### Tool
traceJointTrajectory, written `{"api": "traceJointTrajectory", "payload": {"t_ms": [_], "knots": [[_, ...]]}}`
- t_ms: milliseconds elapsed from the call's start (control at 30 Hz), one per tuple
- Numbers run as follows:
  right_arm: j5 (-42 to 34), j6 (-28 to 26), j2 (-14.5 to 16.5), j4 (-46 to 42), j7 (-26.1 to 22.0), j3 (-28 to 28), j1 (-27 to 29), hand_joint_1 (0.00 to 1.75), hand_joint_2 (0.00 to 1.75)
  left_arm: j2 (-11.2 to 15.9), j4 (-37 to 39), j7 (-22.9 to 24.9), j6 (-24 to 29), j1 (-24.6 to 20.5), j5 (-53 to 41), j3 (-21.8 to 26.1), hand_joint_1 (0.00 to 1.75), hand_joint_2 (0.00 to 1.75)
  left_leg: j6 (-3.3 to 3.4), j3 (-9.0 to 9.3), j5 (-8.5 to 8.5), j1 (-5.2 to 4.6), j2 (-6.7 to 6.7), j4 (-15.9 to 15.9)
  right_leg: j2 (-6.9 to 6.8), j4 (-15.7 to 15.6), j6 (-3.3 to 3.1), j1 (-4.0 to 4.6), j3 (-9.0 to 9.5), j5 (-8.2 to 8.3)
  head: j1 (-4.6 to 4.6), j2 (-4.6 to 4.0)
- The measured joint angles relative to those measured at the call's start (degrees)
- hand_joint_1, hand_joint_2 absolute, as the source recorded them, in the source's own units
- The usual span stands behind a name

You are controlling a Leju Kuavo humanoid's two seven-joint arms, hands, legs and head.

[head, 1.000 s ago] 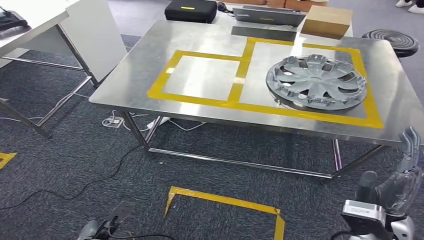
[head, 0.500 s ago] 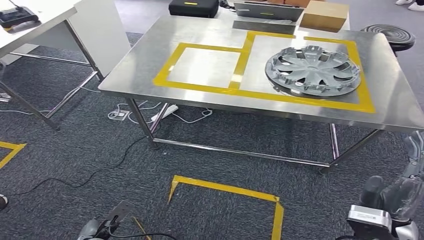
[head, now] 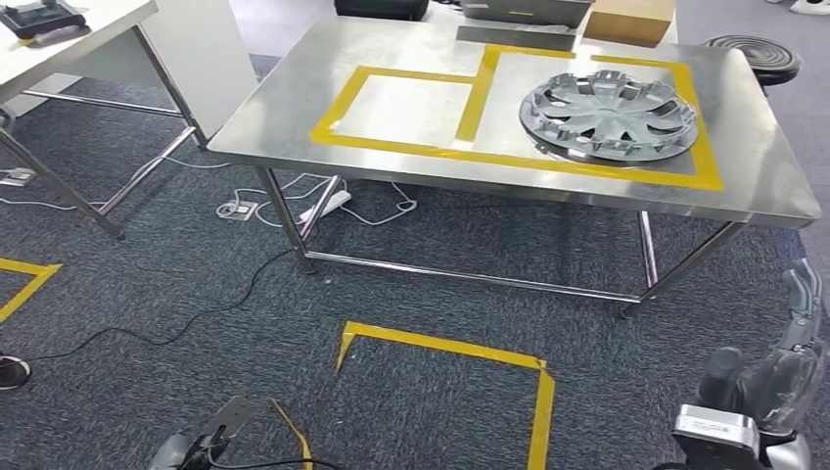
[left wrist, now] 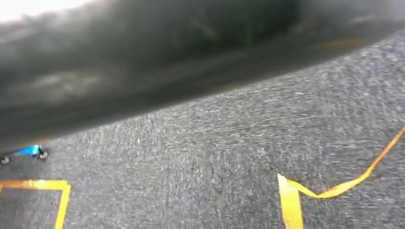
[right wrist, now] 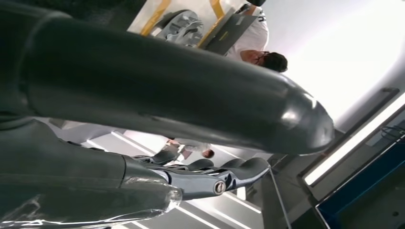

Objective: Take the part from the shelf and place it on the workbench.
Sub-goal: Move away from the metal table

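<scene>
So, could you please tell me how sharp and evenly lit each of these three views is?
Head view: sharp, with glare on the workbench around the part. Left wrist view: motion-blurred carpet, overexposed at one corner. Right wrist view: right hand close, background washed out by bright light.

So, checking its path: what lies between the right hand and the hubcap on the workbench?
In the head view, carpet, then the workbench edge, separate the right hand from the hubcap.

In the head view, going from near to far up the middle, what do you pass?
Yellow tape outline on the carpet → workbench's lower crossbar → workbench front edge → hubcap → cardboard box.
</scene>
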Motion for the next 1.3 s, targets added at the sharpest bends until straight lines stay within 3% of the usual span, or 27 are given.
{"api": "traceJointTrajectory", "payload": {"t_ms": [33,100,167,200,233,267,333,400,467,533,567,600,667,700,733,767,800,867,933,967,1033,1067,1133,1200,1233,1267,1300], "knots": [[0.0,0.0,0.0,0.0,0.0,0.0,0.2,0.00,0.00,0.0,0.0,0.0,0.0,0.1,0.1,0.0,0.00,0.00,0.56,-0.41,0.47,-0.03,0.09,0.0,0.02,0.3,0.32,-0.13,-0.33,-0.54,0.03,0.00],[-0.2,0.0,0.1,0.0,-0.1,0.0,0.6,0.00,0.00,0.0,0.0,0.0,0.0,0.1,0.1,0.1,0.00,0.00,1.49,-1.50,1.62,0.06,0.28,-0.1,0.05,4.0,0.95,-0.31,-1.80,-4.76,0.23,0.00],[-0.6,0.0,0.2,0.0,-0.3,-0.1,0.9,0.00,0.00,0.0,0.0,0.0,0.0,0.1,0.1,0.2,0.00,0.00,1.81,-3.09,2.93,-0.01,0.33,0.0,0.06,11.6,1.37,-0.34,-3.83,-10.34,0.39,0.00],[-0.8,0.0,0.2,0.0,-0.5,-0.1,1.0,0.00,0.00,0.0,0.0,0.0,0.0,0.1,0.2,0.2,0.00,0.00,1.80,-3.97,3.61,-0.05,0.36,0.0,0.06,14.8,1.44,-0.35,-4.31,-11.65,0.39,0.00],[-1.0,0.0,0.2,0.0,-0.6,-0.1,1.2,0.00,0.00,0.0,0.0,0.0,0.0,0.1,0.2,0.2,0.00,0.00,1.74,-4.84,4.28,-0.08,0.38,0.0,0.06,16.5,1.44,-0.34,-3.99,-11.61,0.38,0.00],[-1.0,0.0,0.3,0.0,-0.7,-0.1,1.3,0.00,0.00,0.1,0.0,0.0,0.0,0.2,0.2,0.2,0.00,0.00,1.65,-5.66,4.92,-0.09,0.40,0.1,0.06,16.2,1.37,-0.34,-2.67,-10.48,0.39,0.00],[-1.0,0.1,0.5,0.0,-0.8,-0.1,1.4,0.00,0.00,0.1,0.0,0.0,0.0,0.1,0.2,0.2,0.00,0.00,1.34,-7.00,6.12,-0.09,0.41,0.1,0.07,9.9,1.07,-0.34,2.95,-7.95,0.38,0.00],[-1.0,0.2,0.7,0.0,-0.9,-0.1,1.4,0.00,0.00,0.1,0.0,0.0,0.0,0.1,0.2,0.3,0.00,0.00,0.79,-7.77,7.24,-0.18,0.38,0.1,0.16,1.6,0.71,-0.20,8.84,-8.22,0.31,0.00],[-1.0,0.2,0.8,0.0,-1.0,-0.2,1.5,0.00,0.00,0.1,0.0,0.0,0.1,0.2,0.2,0.3,0.00,0.00,0.09,-8.01,8.29,-0.15,0.39,0.0,0.27,-1.6,0.21,0.10,10.43,-9.00,0.41,0.00],[-1.0,0.2,1.0,0.0,-1.1,-0.2,1.6,0.00,0.00,0.1,0.0,0.0,0.1,0.2,0.3,0.3,0.00,0.00,-0.62,-8.33,8.49,0.02,0.41,0.0,0.22,-1.6,-0.79,0.13,9.31,-8.10,0.55,0.00],[-1.0,0.3,1.1,0.0,-1.1,-0.2,1.6,0.00,0.00,0.1,0.0,0.0,0.1,0.3,0.3,0.3,0.00,0.00,-0.91,-8.80,7.17,0.05,0.40,0.8,0.15,-1.6,-1.41,0.07,8.73,-7.46,0.46,0.00],[-1.0,0.3,1.2,0.0,-1.1,-0.2,1.6,0.00,0.00,0.1,0.0,0.0,0.1,0.3,0.3,0.3,0.00,0.00,-1.13,-9.55,4.82,0.06,0.39,2.8,0.09,-1.7,-1.91,-0.03,8.15,-6.73,0.34,0.00],[-1.0,0.4,1.4,0.0,-1.1,-0.3,1.6,0.00,0.00,0.1,0.0,0.0,0.1,0.3,0.3,0.3,0.00,0.00,-1.41,-11.43,-1.21,0.04,0.39,9.7,0.05,-1.6,-2.37,-0.04,6.76,-5.31,0.14,0.00],[-1.0,0.5,1.4,0.0,-1.1,-0.3,1.7,0.00,0.00,0.1,0.0,0.0,0.1,0.3,0.3,0.3,0.00,0.00,-1.50,-12.09,-3.06,0.03,0.39,13.3,0.05,-1.5,-2.36,-0.02,5.97,-4.62,0.11,0.00],[-1.0,0.6,1.5,0.0,-1.1,-0.3,1.7,0.00,0.00,0.1,0.0,0.0,0.1,0.3,0.3,0.3,0.00,0.00,-1.53,-12.14,-3.58,0.02,0.39,15.7,0.05,-1.4,-2.29,0.01,5.03,-3.96,0.11,0.00],[-1.1,0.7,1.6,0.0,-1.1,-0.3,1.8,0.00,0.00,0.1,0.0,0.0,0.1,0.3,0.3,0.3,0.00,0.00,-1.50,-11.40,-2.88,0.00,0.39,16.3,0.04,-1.2,-2.18,0.02,4.10,-3.38,0.10,0.00],[-1.1,0.7,1.7,0.0,-1.1,-0.4,1.8,0.00,0.00,0.1,0.0,0.0,0.1,0.3,0.3,0.3,0.00,0.00,-1.38,-9.69,-1.49,0.00,0.39,14.9,0.04,-1.1,-2.05,0.03,3.19,-2.83,0.10,0.00],[-1.1,0.8,1.8,0.1,-1.1,-0.4,1.8,0.00,0.00,0.1,0.0,0.0,0.1,0.2,0.3,0.4,0.00,0.00,-1.01,-4.05,0.49,-0.05,0.39,7.9,0.04,-0.6,-1.69,0.14,1.68,-1.87,0.08,0.00],[-1.1,0.9,2.0,0.1,-1.2,-0.5,1.9,0.00,0.00,0.1,0.0,-0.1,0.1,-0.1,0.4,0.4,0.00,0.00,-0.49,0.25,0.12,-0.16,0.37,1.4,-0.02,-0.1,-1.19,0.32,0.63,-0.91,0.14,0.00],[-1.1,0.9,2.0,0.1,-1.3,-0.5,2.0,0.00,0.00,0.1,0.0,-0.1,0.1,-0.1,0.4,0.4,0.00,0.00,-0.16,0.95,-0.11,-0.30,0.36,0.0,-0.05,0.0,-0.90,0.37,0.29,-0.39,0.16,0.00],[-1.2,1.0,2.1,0.1,-1.4,-0.6,2.3,0.00,0.00,0.1,0.0,-0.2,0.2,0.0,0.4,0.5,0.00,0.00,0.65,0.30,0.42,-0.35,0.45,-0.4,-0.01,0.0,-0.23,0.19,-0.22,0.26,0.15,0.00],[-1.3,1.0,2.2,0.1,-1.4,-0.6,2.5,0.00,0.00,0.1,0.0,-0.2,0.2,0.1,0.4,0.5,0.00,0.00,1.11,-0.13,0.84,-0.31,0.51,-0.4,0.03,0.5,0.14,0.10,-0.67,-0.44,0.21,0.00],[-1.7,1.0,2.3,0.2,-1.5,-0.6,2.8,0.00,0.00,0.1,0.0,-0.3,0.2,0.2,0.4,0.6,0.00,0.00,1.77,-1.13,1.74,-0.18,0.60,-0.5,0.09,5.1,0.83,-0.08,-2.49,-4.61,0.49,0.00],[-2.0,1.1,2.4,0.4,-1.6,-0.6,2.9,0.00,0.00,0.1,0.0,-0.3,0.3,0.2,0.4,0.7,0.00,0.00,1.99,-2.29,2.69,-0.21,0.61,-0.5,0.07,12.7,1.30,-0.20,-4.72,-9.09,0.69,0.00],[-2.0,1.1,2.5,0.5,-1.7,-0.6,3.0,0.00,0.00,0.2,0.0,-0.3,0.3,0.2,0.4,0.7,0.00,0.00,1.96,-2.88,3.16,-0.23,0.61,-0.5,0.07,15.3,1.40,-0.21,-5.15,-9.86,0.68,0.00],[-2.0,1.1,2.5,0.7,-1.7,-0.6,3.1,0.00,0.00,0.2,0.0,-0.3,0.4,0.3,0.4,0.7,0.00,0.00,1.90,-3.41,3.59,-0.24,0.62,-0.5,0.07,16.1,1.41,-0.22,-4.67,-9.59,0.68,0.00],[-2.0,1.1,2.6,0.8,-1.7,-0.6,3.1,0.00,0.00,0.2,0.0,-0.3,0.4,0.3,0.4,0.7,0.00,0.00,1.82,-3.84,3.97,-0.25,0.62,-0.5,0.07,14.9,1.34,-0.22,-3.22,-8.57,0.67,0.00]]}}
